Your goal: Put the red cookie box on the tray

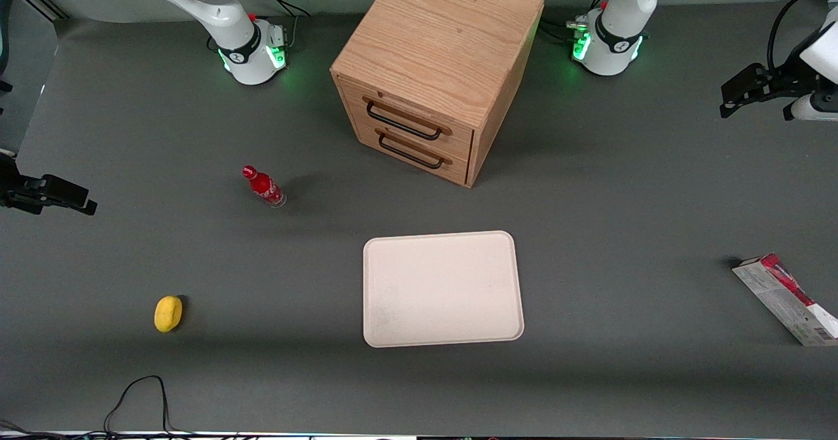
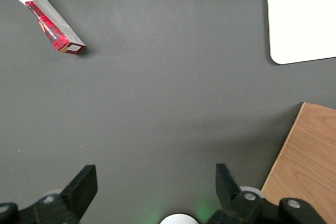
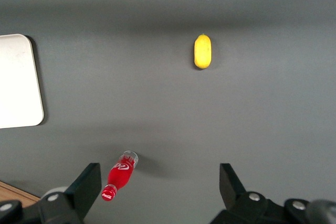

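Well apart from the tray point(image 1: 442, 289), the red cookie box point(image 1: 787, 298) lies untouched while the gripper point(image 2: 156, 184) hovers, fingers spread.

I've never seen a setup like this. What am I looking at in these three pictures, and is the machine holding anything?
These are two white robot arms bolted to a grey table. One picture looks down on the table from the front; the other two come from cameras on the arms' wrists, so the dark prongs you see there are gripper fingers.

On the table stand a wooden drawer cabinet, a cream tray nearer the front camera, a small red bottle and a yellow object.

The red cookie box lies toward the working arm's end of the table. The job is to put it on the tray.

The working gripper hangs open above bare table, holding nothing.
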Available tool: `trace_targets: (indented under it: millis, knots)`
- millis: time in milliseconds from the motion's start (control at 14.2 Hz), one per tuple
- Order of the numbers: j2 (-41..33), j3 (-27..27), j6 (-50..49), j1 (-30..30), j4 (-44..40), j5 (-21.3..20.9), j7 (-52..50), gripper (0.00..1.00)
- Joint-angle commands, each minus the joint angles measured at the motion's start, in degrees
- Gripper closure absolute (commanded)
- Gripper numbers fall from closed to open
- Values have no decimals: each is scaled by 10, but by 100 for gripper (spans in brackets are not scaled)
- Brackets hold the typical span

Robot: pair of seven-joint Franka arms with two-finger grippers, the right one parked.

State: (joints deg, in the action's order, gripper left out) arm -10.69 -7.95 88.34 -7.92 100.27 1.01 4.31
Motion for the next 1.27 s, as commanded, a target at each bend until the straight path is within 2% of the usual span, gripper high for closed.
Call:
trace_targets:
  millis: [0,282,494,706,847,988,1200]
  knots:
    - [-6,0,-5,-3,-4,-2,7,0]
    - [-1,0,-1,-4,9,-32,11,0]
    - [41,62,23,-6,-2,-32,11,0]
    - [108,102,97,-3,-21,-37,-1,0]
    - [193,163,147,6,-60,-29,4,0]
    - [289,221,185,24,-121,1,11,0]
    - [425,248,203,25,-256,20,9,0]
